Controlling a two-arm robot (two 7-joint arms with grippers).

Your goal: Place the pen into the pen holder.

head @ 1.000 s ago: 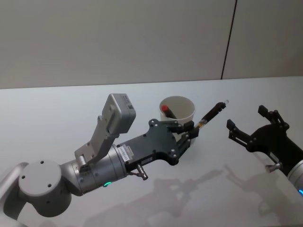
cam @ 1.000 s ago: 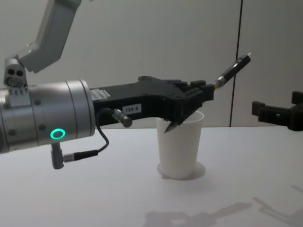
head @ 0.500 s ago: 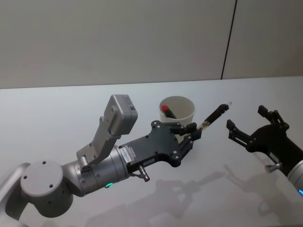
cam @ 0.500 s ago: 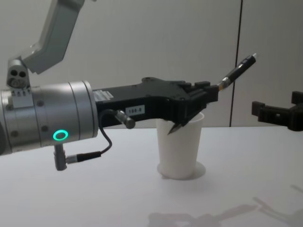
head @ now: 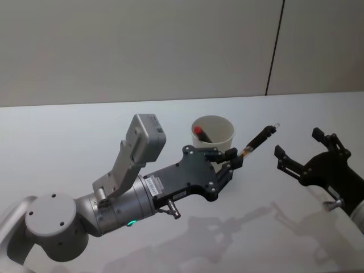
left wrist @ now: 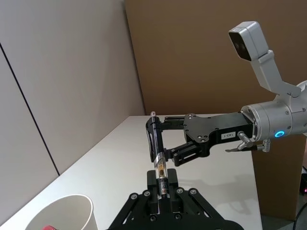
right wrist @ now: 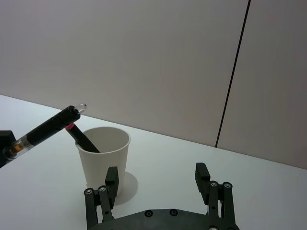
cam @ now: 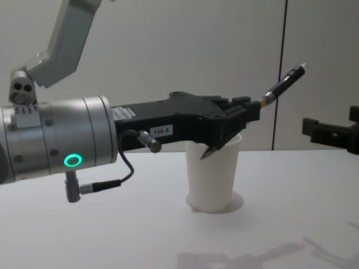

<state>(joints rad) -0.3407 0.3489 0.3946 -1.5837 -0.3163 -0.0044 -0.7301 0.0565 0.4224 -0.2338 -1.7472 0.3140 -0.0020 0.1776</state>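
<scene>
Drift rightward: the left pincer (head: 233,160), clamped on the slim black pen (head: 259,139), has carried it aloft past the rim of the plain white paper cup (cam: 213,179), so insertion likely needs realignment; the right pincer (head: 296,141) waits open.

So your pen holder (head: 213,132) stands on the table (head: 68,131), with another pen (head: 200,132) leaning inside it. Your left gripper (head: 235,158) is just in front of the holder and a bit right, up at rim level. It's clamped on the pen (head: 259,139), which slants up and away to the holder's right, clear of its mouth. Your right gripper (head: 296,142) is well off to the holder's right, above the table, fingers spread.
</scene>
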